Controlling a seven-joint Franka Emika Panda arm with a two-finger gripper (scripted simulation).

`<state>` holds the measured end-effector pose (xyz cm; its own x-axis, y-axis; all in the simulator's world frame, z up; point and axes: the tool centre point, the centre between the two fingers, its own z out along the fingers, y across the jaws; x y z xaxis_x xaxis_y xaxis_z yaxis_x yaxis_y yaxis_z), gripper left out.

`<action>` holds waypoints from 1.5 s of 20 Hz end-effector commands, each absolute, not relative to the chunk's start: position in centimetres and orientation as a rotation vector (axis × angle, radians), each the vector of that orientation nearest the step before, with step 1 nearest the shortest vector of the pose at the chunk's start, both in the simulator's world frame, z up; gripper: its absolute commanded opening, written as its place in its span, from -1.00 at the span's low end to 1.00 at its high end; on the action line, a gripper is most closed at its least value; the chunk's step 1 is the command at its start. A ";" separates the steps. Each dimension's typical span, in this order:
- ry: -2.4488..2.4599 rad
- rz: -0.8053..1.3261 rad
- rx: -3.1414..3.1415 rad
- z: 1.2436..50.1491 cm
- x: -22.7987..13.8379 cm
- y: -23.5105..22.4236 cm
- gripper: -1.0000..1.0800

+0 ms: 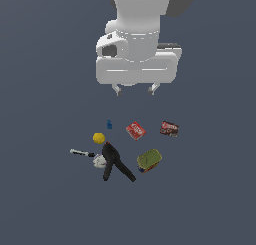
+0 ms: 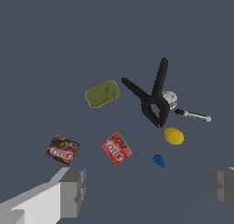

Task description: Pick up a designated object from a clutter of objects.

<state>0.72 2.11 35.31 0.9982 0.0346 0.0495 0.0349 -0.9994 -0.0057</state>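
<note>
Nearest the wrist camera, the gripper hangs high above the grey floor with its two grey fingers spread wide apart and nothing between them. In the exterior view the gripper sits well above all the objects.

Just beyond one finger lies the dark maroon box, the object to be picked. It rests flat on the floor, slightly rotated, with white and reddish print on top. In the exterior view the dark maroon box is at the exterior view's right edge of the group, apart from its neighbours.

Near it is a brighter red flat box of similar size, then a tiny blue piece and a yellow ball. Farther on sit a green-topped can, a black clamp with splayed handles, and a white-and-black tool touching or just beside the clamp.

The maroon box looks light, stiff and thin, likely smooth cardboard. Being so low, it probably needs the fingers brought right down to the floor, closing across its shorter side, turned to match its angle. Free space around it should make this easy.
</note>
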 end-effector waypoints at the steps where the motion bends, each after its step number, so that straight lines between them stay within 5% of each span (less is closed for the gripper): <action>1: -0.055 -0.078 -3.134 35.3 0.7 2.1 0.92; 18: -0.077 -0.093 -3.167 34.9 1.3 1.6 0.92; 30: -0.556 -0.061 -3.145 26.7 1.5 7.3 0.92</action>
